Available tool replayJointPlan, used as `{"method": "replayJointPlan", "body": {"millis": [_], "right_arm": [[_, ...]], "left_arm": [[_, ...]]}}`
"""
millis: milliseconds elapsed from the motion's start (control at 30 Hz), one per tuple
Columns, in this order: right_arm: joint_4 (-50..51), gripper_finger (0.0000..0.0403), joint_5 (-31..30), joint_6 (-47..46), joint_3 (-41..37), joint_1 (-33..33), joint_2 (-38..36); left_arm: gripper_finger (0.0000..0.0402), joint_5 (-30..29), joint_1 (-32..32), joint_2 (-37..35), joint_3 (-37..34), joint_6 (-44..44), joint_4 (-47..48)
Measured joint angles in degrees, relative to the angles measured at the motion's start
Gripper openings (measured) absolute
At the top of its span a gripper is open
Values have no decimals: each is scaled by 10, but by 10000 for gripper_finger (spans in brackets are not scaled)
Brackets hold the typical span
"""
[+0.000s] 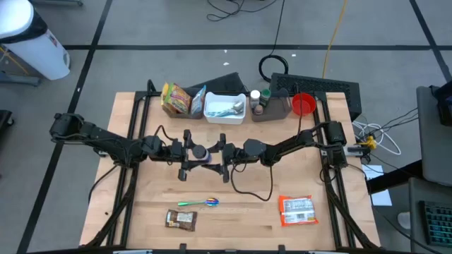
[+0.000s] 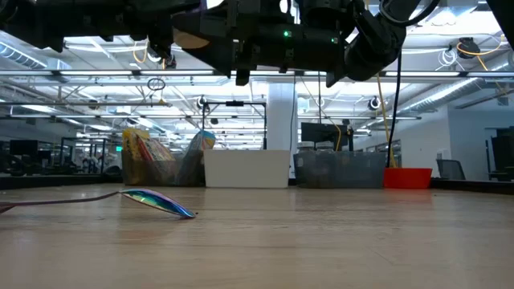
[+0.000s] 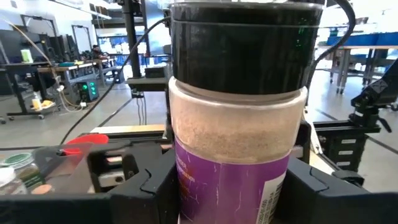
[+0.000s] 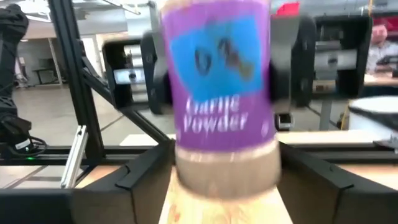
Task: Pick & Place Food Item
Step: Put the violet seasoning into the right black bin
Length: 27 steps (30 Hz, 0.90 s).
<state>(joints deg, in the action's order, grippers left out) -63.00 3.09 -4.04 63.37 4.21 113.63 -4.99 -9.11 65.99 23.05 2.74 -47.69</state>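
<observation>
The garlic powder jar (image 3: 233, 134) is held above the bench (image 1: 247, 212) between both claws. It is gripped by the left claw (image 1: 189, 152); the right claw's grip cannot be told, its view being blurred.

- Both arms reach in from the table's sides and meet over its middle, raised well above the tabletop.
- The left gripper (image 1: 189, 152) points toward the right arm, its fingers (image 3: 140, 186) closed against the sides of a garlic powder jar (image 1: 200, 152).
- The right gripper (image 1: 220, 154) faces it from the other side, its fingers (image 4: 143, 171) pointing toward the jar; whether they grip it cannot be told.
- The two wrists sit level, nearly in one line across the table.
</observation>
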Motion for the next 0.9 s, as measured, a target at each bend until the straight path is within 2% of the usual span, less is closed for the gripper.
{"method": "replayJointPlan", "body": {"millis": [200, 367, 567, 700, 900], "right_arm": [[58, 299, 4, -27, -1, -12, -6], [176, 327, -4, 25, -1, -18, -53], [300, 328, -28, 88, -2, -26, -132], [343, 322, -26, 107, -2, -45, -176], [371, 320, 43, 86, 11, -85, -199]], "left_arm": [[188, -6, 14, -21, 0, 2, 34], [188, -3, 25, -43, 0, -18, 115], [188, -2, 38, -46, 0, -34, 171], [188, 12, 54, -46, 0, -47, 198], [188, 37, 83, -46, 6, -49, 219]]}}
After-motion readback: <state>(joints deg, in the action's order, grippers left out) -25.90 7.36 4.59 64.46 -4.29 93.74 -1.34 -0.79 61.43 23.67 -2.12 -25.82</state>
